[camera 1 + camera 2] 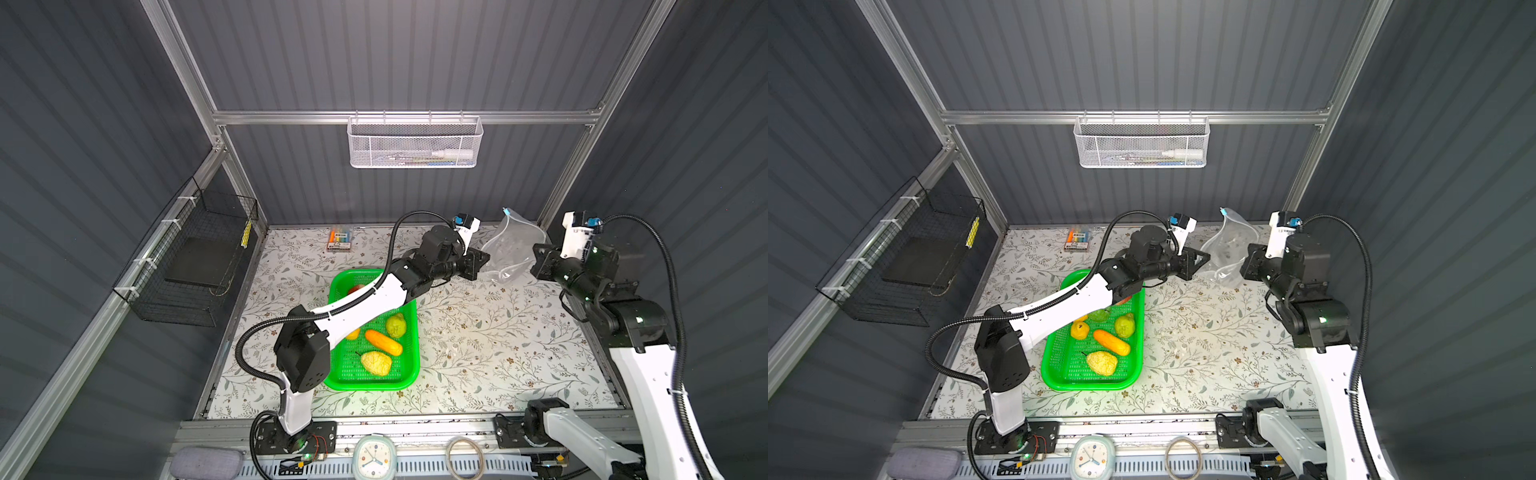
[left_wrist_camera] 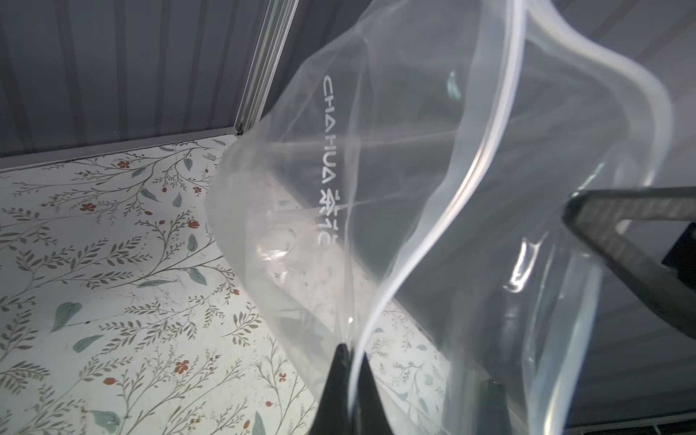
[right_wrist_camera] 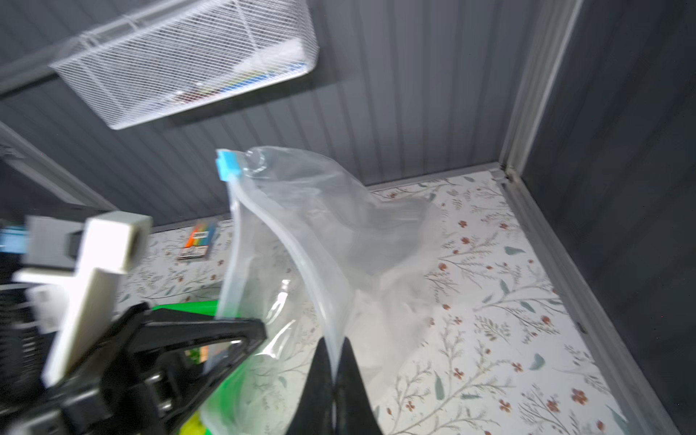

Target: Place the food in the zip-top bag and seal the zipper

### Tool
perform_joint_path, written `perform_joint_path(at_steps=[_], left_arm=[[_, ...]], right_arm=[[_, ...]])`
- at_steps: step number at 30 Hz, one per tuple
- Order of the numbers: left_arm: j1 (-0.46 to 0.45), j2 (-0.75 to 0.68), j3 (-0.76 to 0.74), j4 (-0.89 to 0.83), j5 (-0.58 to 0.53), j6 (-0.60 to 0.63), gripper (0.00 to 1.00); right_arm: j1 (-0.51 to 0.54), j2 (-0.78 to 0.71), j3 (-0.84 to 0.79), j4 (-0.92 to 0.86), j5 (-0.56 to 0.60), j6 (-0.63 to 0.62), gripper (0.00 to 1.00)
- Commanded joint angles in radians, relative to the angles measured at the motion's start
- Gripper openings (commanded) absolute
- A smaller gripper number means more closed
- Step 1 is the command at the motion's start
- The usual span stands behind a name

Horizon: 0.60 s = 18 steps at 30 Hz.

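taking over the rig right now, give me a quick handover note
Grippers: left gripper shut on the zip-top bag at its mouth edge; right gripper shut on the opposite edge.
The bag is held up at the table's far right, mouth open, nothing seen inside; blue slider at the upper end of the zipper.
The food in view, carrot included, lies in the green tray; the left arm hides part of it.
Done: bag opened. Left: load the food, seal the zipper.

Grey ribbed walls (image 1: 395, 54), floral tabletop (image 1: 498, 353)
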Motion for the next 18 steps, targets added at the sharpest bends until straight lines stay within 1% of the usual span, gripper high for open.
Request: perform_joint_path(at_steps=[1, 4, 6, 8, 11, 15, 18], left_arm=[[0.029, 0.000, -0.120, 0.122, 0.052, -0.150, 0.00], [0.062, -0.002, -0.211, 0.154, 0.071, -0.214, 0.00], [0.074, -0.014, -0.276, 0.150, 0.057, -0.213, 0.00], [0.082, -0.025, -0.316, 0.123, 0.025, -0.197, 0.00], [0.092, -0.045, -0.348, 0.049, -0.048, -0.169, 0.00], [0.097, -0.068, -0.362, -0.071, -0.163, -0.113, 0.00], [0.098, -0.078, -0.354, -0.135, -0.216, -0.077, 0.00]], right_arm=[[0.046, 0.055, -0.040, 0.026, -0.192, 0.061, 0.00], [0.112, 0.120, -0.081, 0.072, -0.182, 0.079, 0.00], [0.127, 0.175, -0.109, 0.084, -0.185, 0.086, 0.00], [0.133, 0.238, -0.145, 0.099, -0.187, 0.096, 0.00], [0.135, 0.293, -0.169, 0.104, -0.187, 0.102, 0.00], [0.137, 0.293, -0.180, 0.109, -0.170, 0.108, 0.00], [0.137, 0.278, -0.185, 0.108, -0.160, 0.109, 0.00]])
